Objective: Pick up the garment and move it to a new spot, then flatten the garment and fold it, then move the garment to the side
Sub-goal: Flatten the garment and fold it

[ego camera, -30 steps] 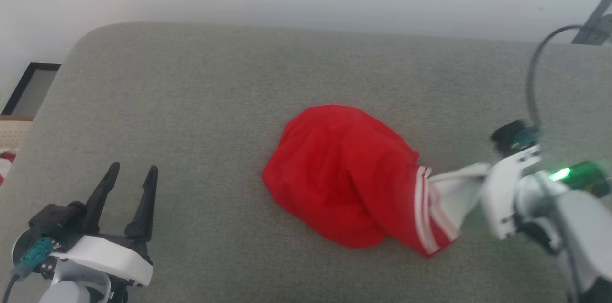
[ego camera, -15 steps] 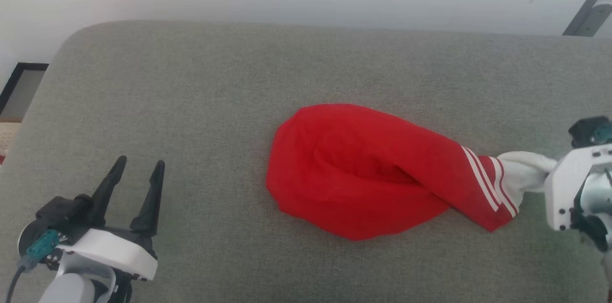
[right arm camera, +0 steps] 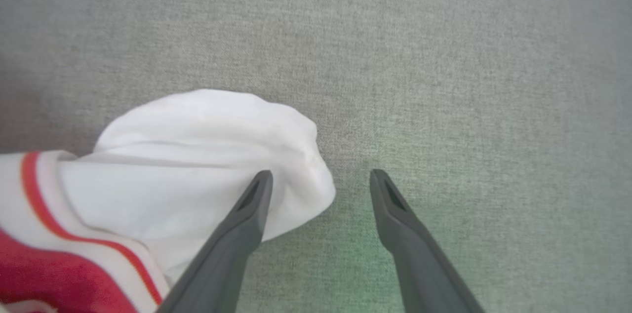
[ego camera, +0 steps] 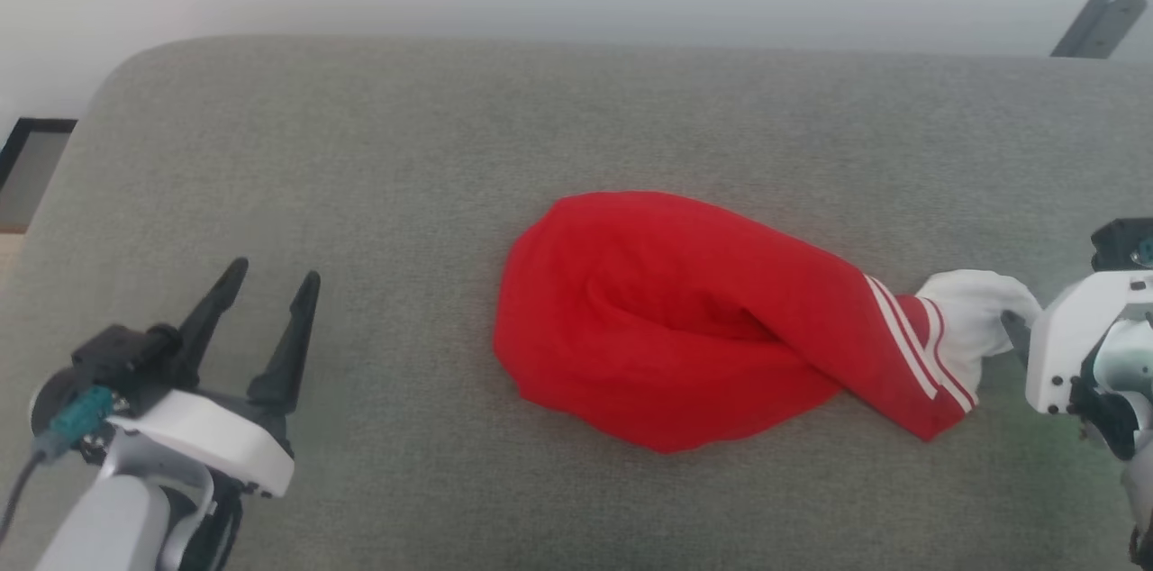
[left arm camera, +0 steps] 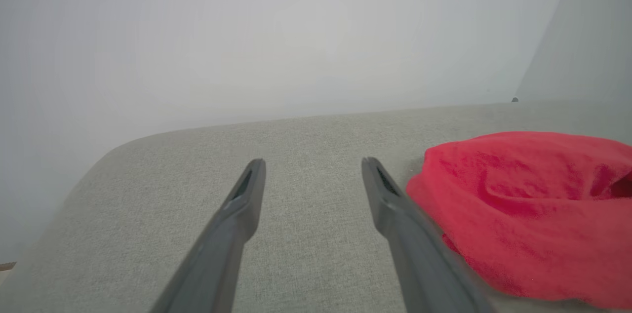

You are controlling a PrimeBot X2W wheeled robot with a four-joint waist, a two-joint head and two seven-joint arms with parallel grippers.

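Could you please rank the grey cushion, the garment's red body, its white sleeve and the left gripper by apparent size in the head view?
1. grey cushion
2. garment's red body
3. left gripper, enlarged by nearness to the camera
4. white sleeve

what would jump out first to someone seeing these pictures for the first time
The red garment lies in a bunched mound at the middle of the grey cushion, its white sleeve with striped trim drawn out to the right. The right gripper stands open at that sleeve's tip, nothing clamped between its fingers, and the left gripper hangs open at the lower left, apart from the cloth.
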